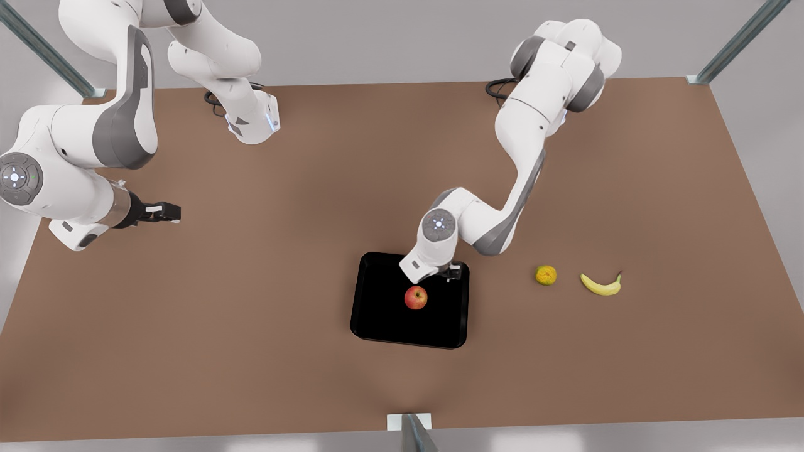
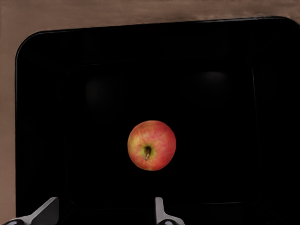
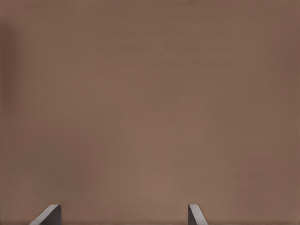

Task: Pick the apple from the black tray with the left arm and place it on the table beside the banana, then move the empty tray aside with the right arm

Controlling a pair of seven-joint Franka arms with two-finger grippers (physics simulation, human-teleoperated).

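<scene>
A red apple [image 1: 416, 297] [image 2: 152, 145] lies near the middle of the black tray [image 1: 377, 314] [image 2: 56, 93]. Above the tray's far edge hovers my left gripper [image 1: 450, 274] [image 2: 105, 201], open and just behind the apple without touching it. The yellow banana [image 1: 602, 285] rests on the table toward the front view's right. My right gripper [image 1: 166, 212] [image 3: 123, 207] waits open and empty above bare table at the front view's left.
A small orange-yellow fruit [image 1: 546, 275] sits just left of the banana, between it and the tray. The brown table [image 1: 251, 326] spreads wide on all sides of the tray. A metal post [image 1: 411, 430] stands at the near edge.
</scene>
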